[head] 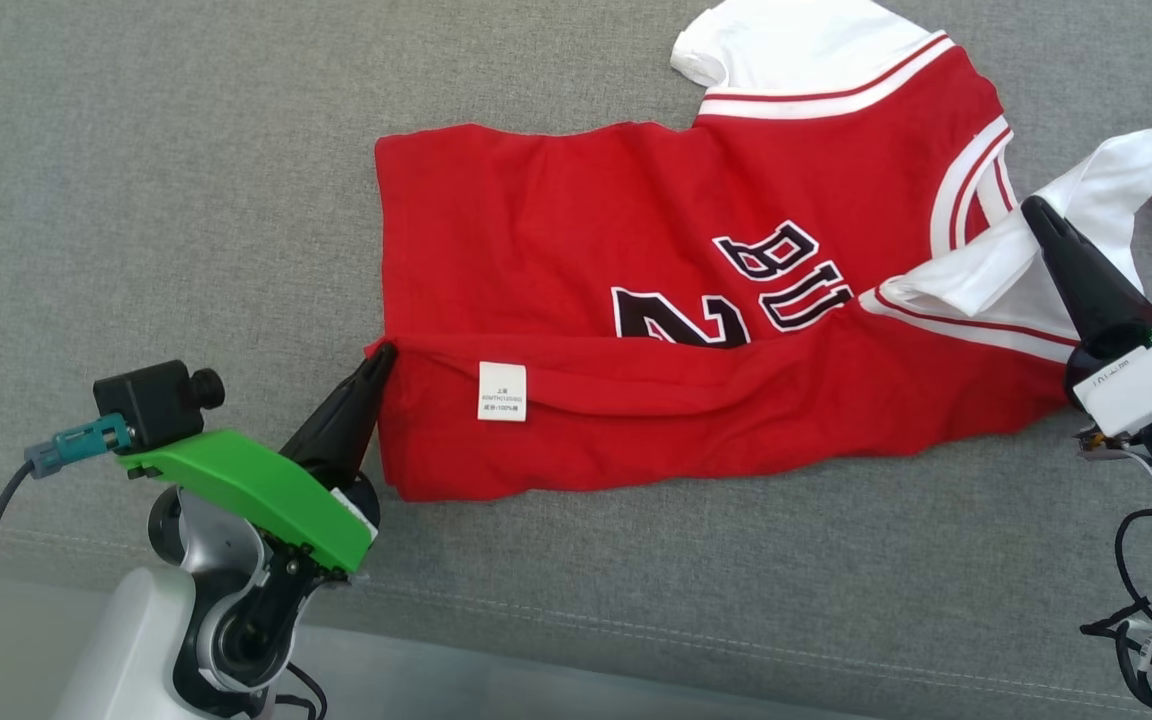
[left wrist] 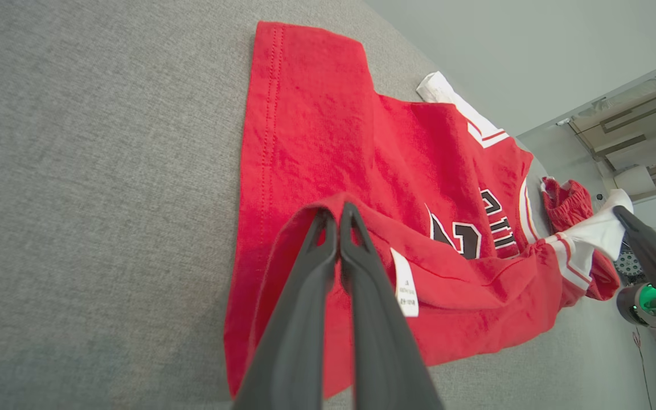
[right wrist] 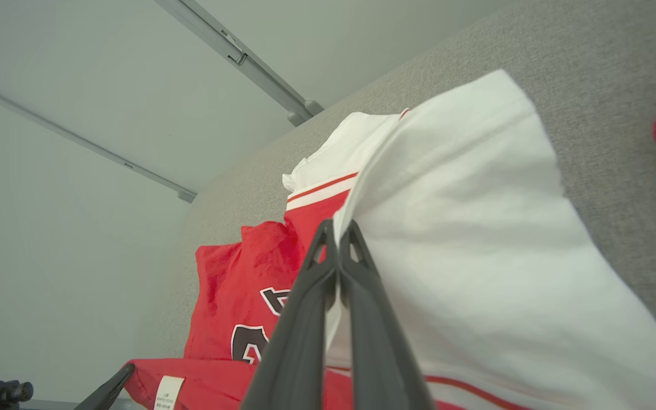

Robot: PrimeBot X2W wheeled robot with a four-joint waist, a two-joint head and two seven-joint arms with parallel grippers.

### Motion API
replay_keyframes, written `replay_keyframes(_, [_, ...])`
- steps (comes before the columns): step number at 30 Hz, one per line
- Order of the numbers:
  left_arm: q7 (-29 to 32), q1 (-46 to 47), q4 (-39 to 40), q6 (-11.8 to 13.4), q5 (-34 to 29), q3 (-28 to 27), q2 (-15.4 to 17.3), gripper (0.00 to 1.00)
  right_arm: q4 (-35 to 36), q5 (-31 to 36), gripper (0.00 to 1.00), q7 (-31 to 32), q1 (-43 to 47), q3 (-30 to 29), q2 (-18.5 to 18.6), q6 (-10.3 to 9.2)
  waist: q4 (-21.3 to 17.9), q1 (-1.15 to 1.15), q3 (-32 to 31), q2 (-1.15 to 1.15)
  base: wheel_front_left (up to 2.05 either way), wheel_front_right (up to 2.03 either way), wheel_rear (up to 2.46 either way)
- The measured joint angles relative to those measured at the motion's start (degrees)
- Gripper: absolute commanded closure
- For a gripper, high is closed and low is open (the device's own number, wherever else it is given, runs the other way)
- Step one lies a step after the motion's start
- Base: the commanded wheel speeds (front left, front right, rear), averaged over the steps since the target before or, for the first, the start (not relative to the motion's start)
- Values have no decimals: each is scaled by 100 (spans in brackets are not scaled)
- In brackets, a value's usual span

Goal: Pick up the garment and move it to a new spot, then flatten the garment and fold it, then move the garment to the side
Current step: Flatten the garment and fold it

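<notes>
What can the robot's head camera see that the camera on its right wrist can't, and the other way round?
Head view alone: a green bracket at the lower left. Right wrist view alone: a pale wall with a grey rail running across it. Both: the red jersey on the grey cushion, its white label, and the white sleeve pinched in the shut right gripper.

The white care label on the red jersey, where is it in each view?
Head view: care label lower centre, on the folded flap of the jersey.
Left wrist view: label just right of the left gripper.
Right wrist view: label at bottom edge, left of centre.
Shared landmark: left gripper, pinching the jersey beside it.
</notes>
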State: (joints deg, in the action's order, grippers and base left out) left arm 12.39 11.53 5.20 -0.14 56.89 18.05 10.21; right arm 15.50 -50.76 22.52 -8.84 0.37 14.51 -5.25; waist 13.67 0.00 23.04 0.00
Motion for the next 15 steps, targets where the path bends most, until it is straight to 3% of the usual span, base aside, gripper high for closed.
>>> replay_keyframes(9, [-196,-80,11,-11,51,-119,-59,100,-65,-191,100,-189,102,-185,-226,12,-5,0,-230,0,0,0,0])
replay_keyframes(15, [-263,-964,192,-12,220,-130,-20,100,-24,-555,100,-177,1176,-192,-391,71,-22,0,-514,0,0,0,0])
